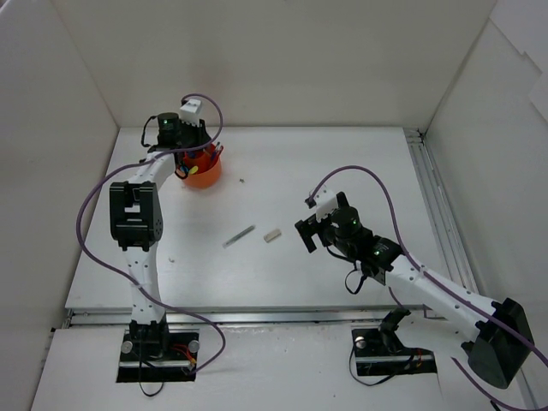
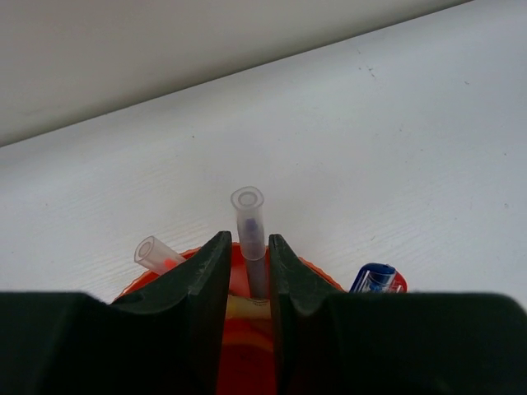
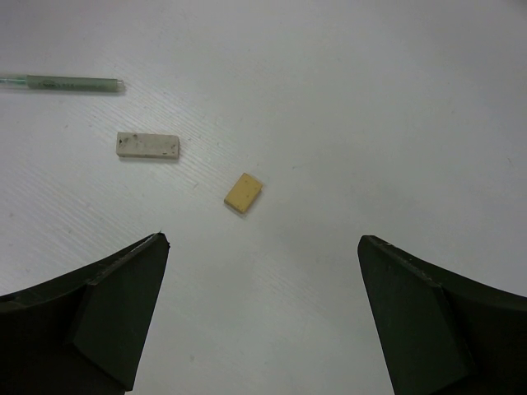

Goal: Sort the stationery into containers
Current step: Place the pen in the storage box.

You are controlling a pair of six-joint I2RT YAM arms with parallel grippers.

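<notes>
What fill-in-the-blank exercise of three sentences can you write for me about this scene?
1. The organizer under the left claw is ____ in colour.
2. The right claw stands wide ____ above the table.
3. Below the right claw lie ____ erasers: a white eraser and a yellow eraser.

Missing words: orange; open; two.

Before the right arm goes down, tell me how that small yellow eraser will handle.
The yellow eraser lies flat with square edges, so it probably won't roll. It looks small and light, so a push would likely slide it.
</notes>
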